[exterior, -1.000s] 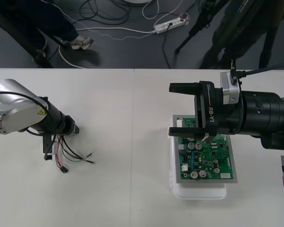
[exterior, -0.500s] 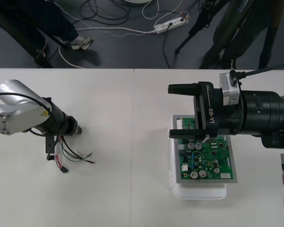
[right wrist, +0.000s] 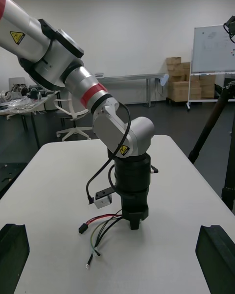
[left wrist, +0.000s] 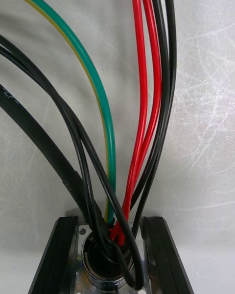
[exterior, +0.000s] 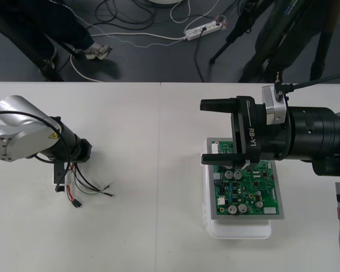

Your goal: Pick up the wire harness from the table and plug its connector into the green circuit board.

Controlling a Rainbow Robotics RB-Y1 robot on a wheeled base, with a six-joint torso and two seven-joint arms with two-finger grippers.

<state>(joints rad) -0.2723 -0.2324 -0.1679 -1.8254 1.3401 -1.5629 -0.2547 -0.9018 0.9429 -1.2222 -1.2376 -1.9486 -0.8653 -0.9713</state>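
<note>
— Left tool?
— Left tool [left wrist: 108, 257] is clamped on the wire harness's [exterior: 88, 184] round metal socket [left wrist: 98, 264]. The wires fan out from it over the counter [exterior: 147, 170], with the black plug [right wrist: 83, 229] lying loose just beside the tool.
— Right tool?
— Right tool [exterior: 218, 131] has its fingers spread and is holding nothing. The green circuit board's [exterior: 249, 190] far edge is beneath it, and the harness is well apart.

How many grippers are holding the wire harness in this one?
1: the left gripper, at the table's left, shut on the harness's socket. The right gripper is open above the green circuit board.
</note>
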